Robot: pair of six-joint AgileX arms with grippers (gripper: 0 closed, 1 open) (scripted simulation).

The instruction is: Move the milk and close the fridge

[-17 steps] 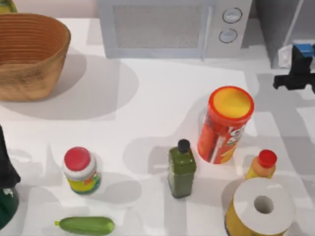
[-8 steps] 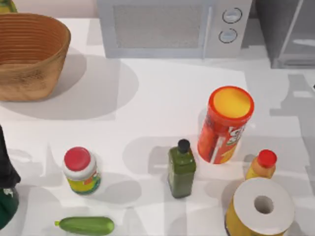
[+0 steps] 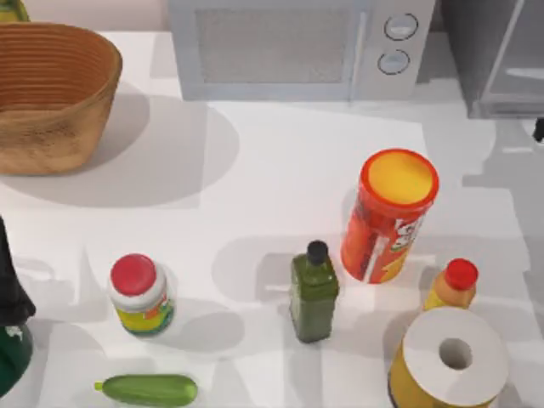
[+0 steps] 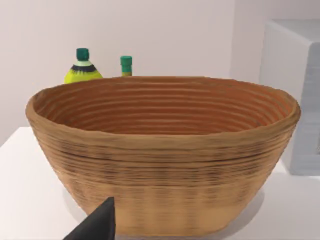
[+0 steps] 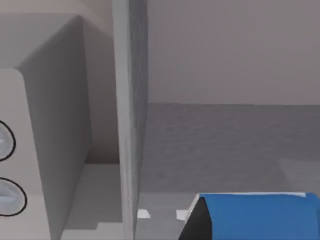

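Now milk [image 5: 260, 215] inside fridge [image 5: 131, 100].

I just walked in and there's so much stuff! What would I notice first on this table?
Probably the tall orange chips can with its yellow lid, standing right of the middle of the table. Then the big woven basket at the far left corner. In the right wrist view, the blue top of the milk sits close up by the right gripper, facing the grey fridge.
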